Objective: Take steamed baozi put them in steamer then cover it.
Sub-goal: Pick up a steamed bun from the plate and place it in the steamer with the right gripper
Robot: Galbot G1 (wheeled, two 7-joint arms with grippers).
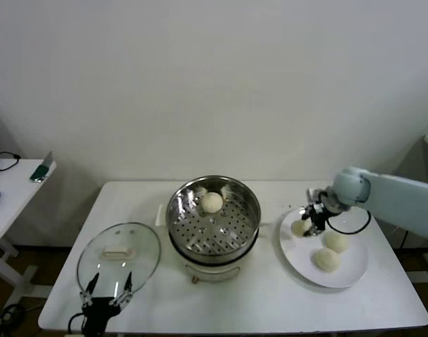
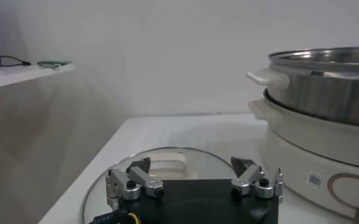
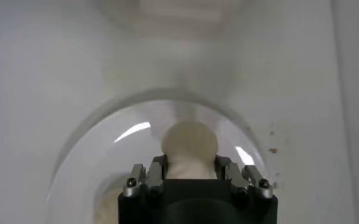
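Note:
The steamer (image 1: 250, 210) stands mid-table with one baozi (image 1: 212, 202) on its perforated tray. Three more baozi lie on the white plate (image 1: 344, 277) at the right. My right gripper (image 1: 311, 226) is down at the plate's far left part, shut on the baozi (image 1: 299, 228) there; in the right wrist view its fingers (image 3: 158, 169) press both sides of that baozi (image 3: 189, 143), low over the plate (image 3: 106, 158). The other two baozi (image 1: 335, 241) (image 1: 326, 260) lie beside it. My left gripper (image 1: 109, 284) is open and empty at the near edge of the glass lid (image 1: 119, 253).
The lid (image 2: 167, 161) lies flat on the table left of the steamer (image 2: 325, 91), beyond my left gripper (image 2: 191, 167). A small side table (image 1: 10, 189) with a few items stands further left. A wall is close behind the table.

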